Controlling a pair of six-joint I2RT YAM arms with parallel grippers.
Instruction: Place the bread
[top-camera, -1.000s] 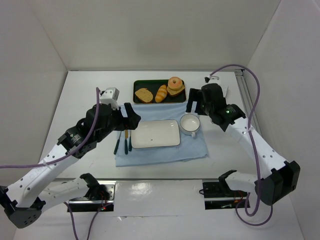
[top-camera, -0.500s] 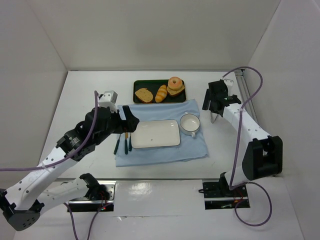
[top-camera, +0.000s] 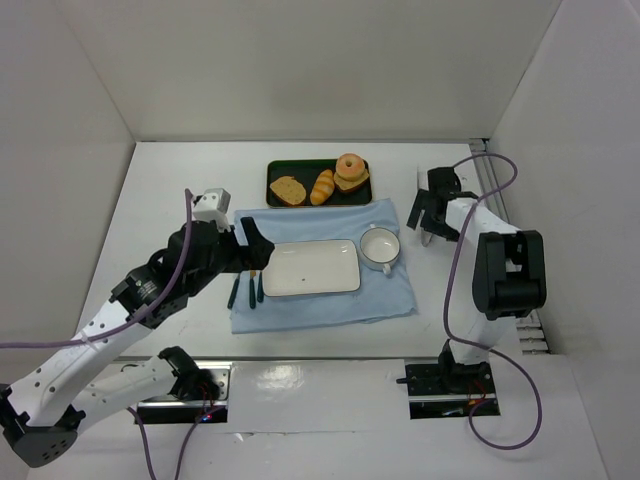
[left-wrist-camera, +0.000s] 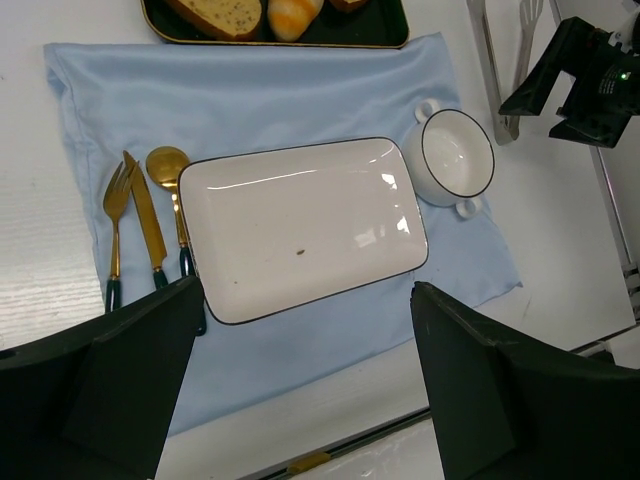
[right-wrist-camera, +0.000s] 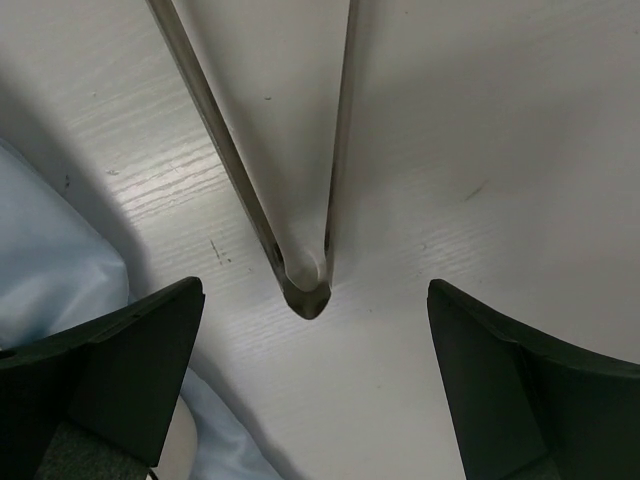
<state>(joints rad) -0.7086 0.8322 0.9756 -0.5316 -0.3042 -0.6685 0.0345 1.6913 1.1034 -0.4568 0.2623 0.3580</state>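
The bread (top-camera: 350, 165), a golden ring-shaped bun, sits on a toast slice at the right end of the dark green tray (top-camera: 275, 170) at the back. It is out of both wrist views. My left gripper (top-camera: 262, 243) is open and empty, hovering over the left end of the white rectangular plate (top-camera: 312, 267); its open gap shows in the left wrist view (left-wrist-camera: 305, 400). My right gripper (top-camera: 428, 222) is open and empty, low over metal tongs (right-wrist-camera: 300, 280) lying on the table right of the cloth, with one finger on each side of their closed end (right-wrist-camera: 312, 300).
A light blue cloth (top-camera: 330, 305) holds the plate, a white two-handled bowl (top-camera: 380, 247) and a gold fork, knife and spoon (left-wrist-camera: 150, 220). The tray also holds a toast slice (top-camera: 288, 190) and an elongated roll (top-camera: 322, 186). A rail (top-camera: 490, 190) runs along the right wall.
My right arm swung right, away from the tray and bowl, and folded back; its gripper came down over the tongs. My left gripper drew back slightly toward the left.
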